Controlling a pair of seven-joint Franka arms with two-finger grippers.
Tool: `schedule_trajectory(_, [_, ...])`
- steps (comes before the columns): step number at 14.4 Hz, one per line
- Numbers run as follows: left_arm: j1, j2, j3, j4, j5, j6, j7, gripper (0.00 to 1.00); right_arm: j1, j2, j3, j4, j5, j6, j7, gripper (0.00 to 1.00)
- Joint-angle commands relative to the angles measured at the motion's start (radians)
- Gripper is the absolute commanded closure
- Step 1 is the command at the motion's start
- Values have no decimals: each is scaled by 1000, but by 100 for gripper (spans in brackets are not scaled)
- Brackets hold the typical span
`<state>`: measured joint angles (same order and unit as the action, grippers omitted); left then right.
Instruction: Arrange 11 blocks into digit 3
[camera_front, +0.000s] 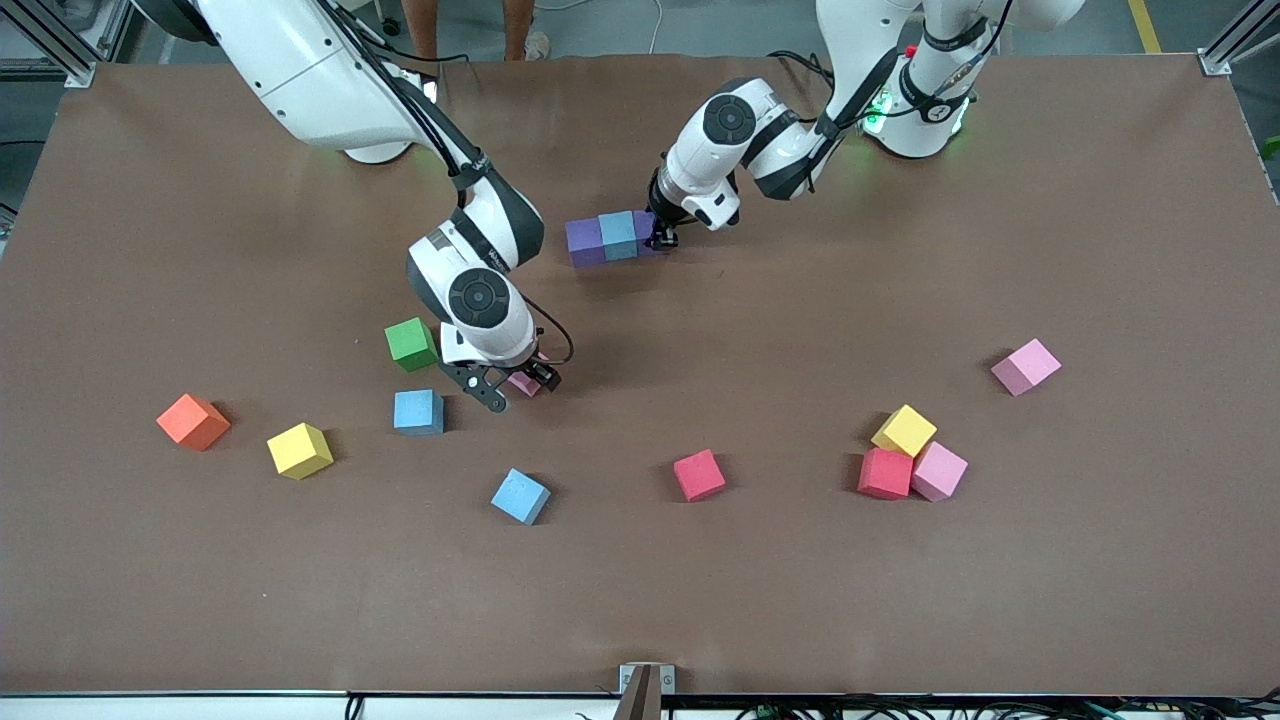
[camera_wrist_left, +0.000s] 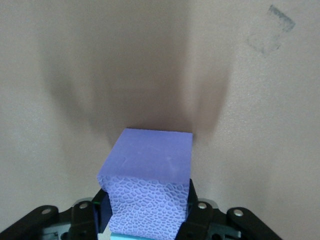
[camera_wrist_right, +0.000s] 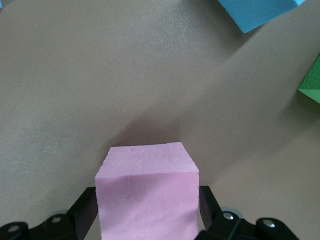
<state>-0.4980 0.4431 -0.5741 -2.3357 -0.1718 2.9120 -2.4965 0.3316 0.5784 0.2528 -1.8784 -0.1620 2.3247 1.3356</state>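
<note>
A short row stands near the robots' bases: a purple block (camera_front: 584, 241), a light blue block (camera_front: 618, 235) and a second purple block (camera_front: 645, 224). My left gripper (camera_front: 660, 236) is shut on this second purple block (camera_wrist_left: 150, 170) at the row's end toward the left arm. In the left wrist view my left gripper (camera_wrist_left: 148, 210) has a finger on each side of it. My right gripper (camera_front: 520, 380) is open around a pink block (camera_front: 523, 382), low over the table beside a green block (camera_front: 411, 343). The right wrist view shows my right gripper (camera_wrist_right: 147, 205) around the pink block (camera_wrist_right: 147, 195).
Loose on the table are two light blue blocks (camera_front: 418, 411) (camera_front: 520, 496), a yellow block (camera_front: 299, 450) and a red block (camera_front: 699, 474). An orange cube (camera_front: 193, 421) lies too. A red (camera_front: 885, 473), yellow (camera_front: 904, 430) and pink (camera_front: 939, 471) cluster and a lone pink block (camera_front: 1025, 366) lie toward the left arm's end.
</note>
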Motion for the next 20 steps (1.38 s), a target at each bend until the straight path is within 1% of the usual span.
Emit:
schedule_trajectory(1, [-14,11,11,10,-3,16,-16,91,-23,1,22,1,13,2,-21,46])
schedule_trajectory(2, [-13,11,11,10,-3,16,-16,82,-22,1,22,1,13,2,-21,51])
schedule_trajectory(3, [-11,11,11,10,-2,16,-10,61,-23,1,22,2,12,2,-25,55])
schedule_trajectory(4, [-7,11,11,10,-2,16,-8,34,-23,1,22,2,12,1,-60,59])
schedule_trajectory(5, [-5,9,16,10,0,15,-8,1,-25,1,22,2,13,1,-96,60])
schedule_trajectory(8, [-2,-3,17,9,5,7,-8,0,-5,0,23,5,9,1,-136,60])
schedule_trajectory(12, [-10,-43,16,10,6,-51,-10,0,52,-35,23,9,13,-5,-300,58])
schedule_trajectory(17, [-8,-113,10,30,6,-184,-15,0,130,-46,36,-2,10,-10,-377,59])
schedule_trajectory(20, [-7,-153,10,64,6,-281,-10,0,139,-86,36,-48,12,-10,-437,60])
